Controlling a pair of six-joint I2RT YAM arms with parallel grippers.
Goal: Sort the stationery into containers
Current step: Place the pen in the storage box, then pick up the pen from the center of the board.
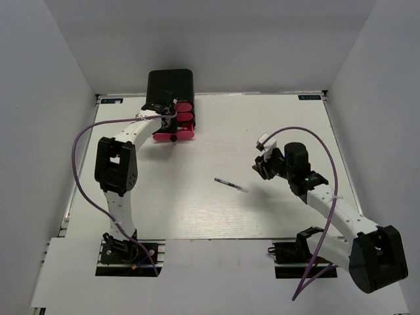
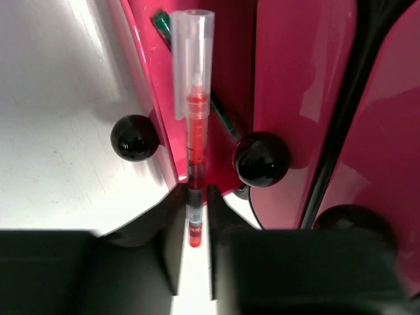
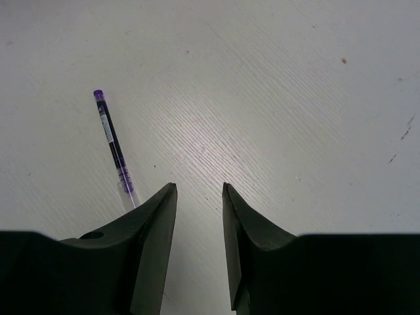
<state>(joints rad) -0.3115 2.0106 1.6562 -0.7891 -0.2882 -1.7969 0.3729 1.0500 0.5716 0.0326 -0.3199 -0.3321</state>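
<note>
purple pen (image 3: 113, 141) end behind right tool (image 3: 199, 189)

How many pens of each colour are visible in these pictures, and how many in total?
Red pen: 1
Dark green pen: 1
Purple pen: 1
Total: 3

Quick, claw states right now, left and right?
Left claw: closed on the red pen, at the pink drawers.
Right claw: open, empty; the purple pen lies beside it.
</note>
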